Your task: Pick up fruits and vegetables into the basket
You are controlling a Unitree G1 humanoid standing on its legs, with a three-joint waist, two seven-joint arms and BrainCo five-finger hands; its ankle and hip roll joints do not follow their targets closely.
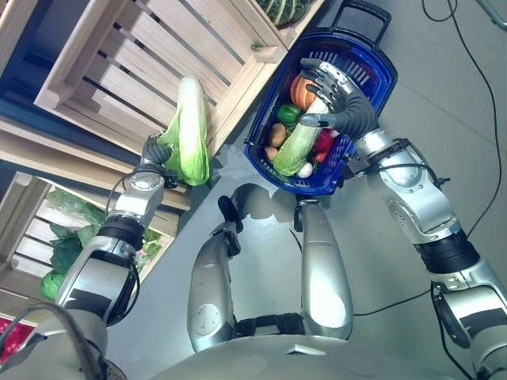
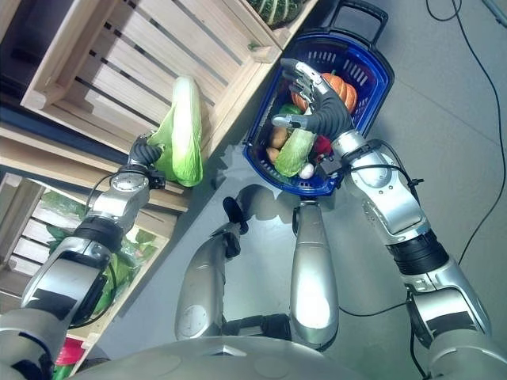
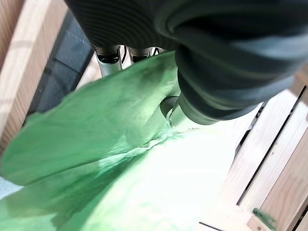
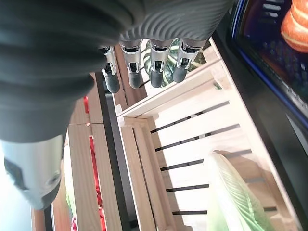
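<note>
Left eye view: left hand (image 1: 155,150) holds a napa cabbage (image 1: 190,127) upright, in front of a slatted wooden crate (image 1: 158,47); fingers mostly hidden behind the leaves.
Basket: blue basket (image 1: 384,83) on the grey floor (image 1: 444,103), just beside the crate's corner; holds a 2nd napa cabbage (image 1: 297,146), orange pumpkin (image 1: 302,93), green pepper (image 1: 288,114), a brown round item (image 1: 277,134), something red (image 1: 323,142) and something white (image 1: 305,169).
Right hand: right hand (image 1: 341,103) above the basket's contents, fingers spread and relaxed, holding nothing.
Lower left: 2nd crate w/ leafy greens (image 1: 63,253).
Right eye view: same scene; striped dark-green squash (image 2: 277,9) at top edge, in the next crate.
Left wrist view: thumb and fingers (image 3: 108,57) pressed into the green leaves (image 3: 110,125), closed on the cabbage's outer leaf; crate slats behind.
Right wrist view: fingers (image 4: 154,72) straight in a row, nothing in them; crate below, the held cabbage's top (image 4: 231,192), basket rim (image 4: 269,82) w/ pumpkin (image 4: 296,26) to one side.
</note>
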